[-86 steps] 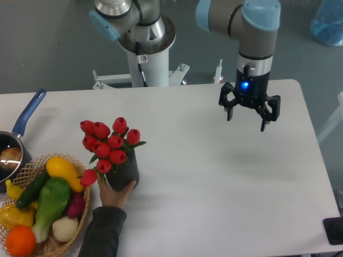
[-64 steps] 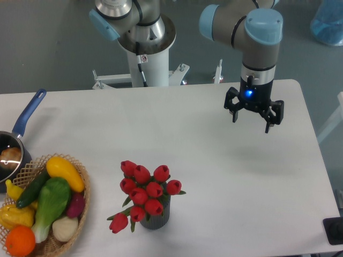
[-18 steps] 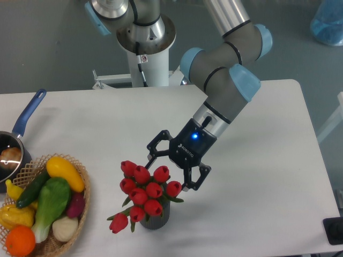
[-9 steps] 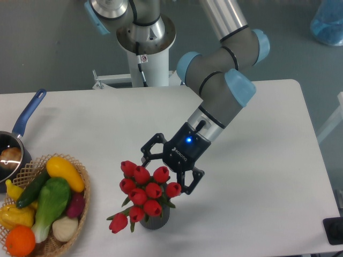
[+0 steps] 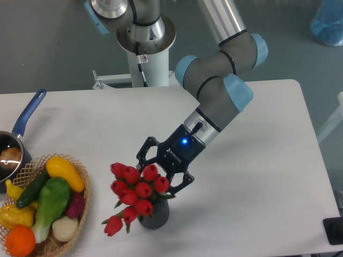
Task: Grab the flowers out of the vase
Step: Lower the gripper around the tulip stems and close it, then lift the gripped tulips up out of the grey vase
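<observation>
Fingers of the black two-finger gripper stand spread apart around the top of the red tulip bunch. The bunch sits in the short dark grey ribbed vase on the white table, leaning left.

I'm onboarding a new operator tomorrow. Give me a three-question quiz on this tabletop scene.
1. True or false: the flowers are clear of the vase.
2. Which lies nearest the saucepan? A. basket B. vase C. gripper
3. Fill in: the gripper's fingers are spread at the ___ of the bunch.

Key
1. False; the stems sit in the vase.
2. A
3. top
</observation>
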Robot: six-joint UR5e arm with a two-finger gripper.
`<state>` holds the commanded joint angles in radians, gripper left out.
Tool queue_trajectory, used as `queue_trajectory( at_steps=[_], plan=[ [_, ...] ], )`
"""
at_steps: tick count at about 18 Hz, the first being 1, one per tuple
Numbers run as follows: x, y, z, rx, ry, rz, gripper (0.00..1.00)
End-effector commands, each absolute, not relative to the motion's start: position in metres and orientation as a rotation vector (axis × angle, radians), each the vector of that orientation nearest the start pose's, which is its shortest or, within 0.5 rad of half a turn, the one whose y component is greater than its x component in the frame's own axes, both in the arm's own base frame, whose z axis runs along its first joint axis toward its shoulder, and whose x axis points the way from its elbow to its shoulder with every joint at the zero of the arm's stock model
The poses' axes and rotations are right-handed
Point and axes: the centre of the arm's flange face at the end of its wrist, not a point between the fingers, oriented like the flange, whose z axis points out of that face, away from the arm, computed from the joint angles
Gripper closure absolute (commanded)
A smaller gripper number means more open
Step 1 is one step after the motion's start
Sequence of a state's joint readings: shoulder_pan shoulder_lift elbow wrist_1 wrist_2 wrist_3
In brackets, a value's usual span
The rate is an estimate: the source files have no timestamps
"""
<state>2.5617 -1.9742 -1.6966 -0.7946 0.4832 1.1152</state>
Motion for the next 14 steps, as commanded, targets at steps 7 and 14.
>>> queue_trajectory(
  at_steps=[7,14],
  plan=[
    [-0.404,0.503,0.359,-1.975,0.205,-0.418,0.93],
    [-0.413,0.484,0.390,-1.886,0.151,-0.438,0.93]
  ],
)
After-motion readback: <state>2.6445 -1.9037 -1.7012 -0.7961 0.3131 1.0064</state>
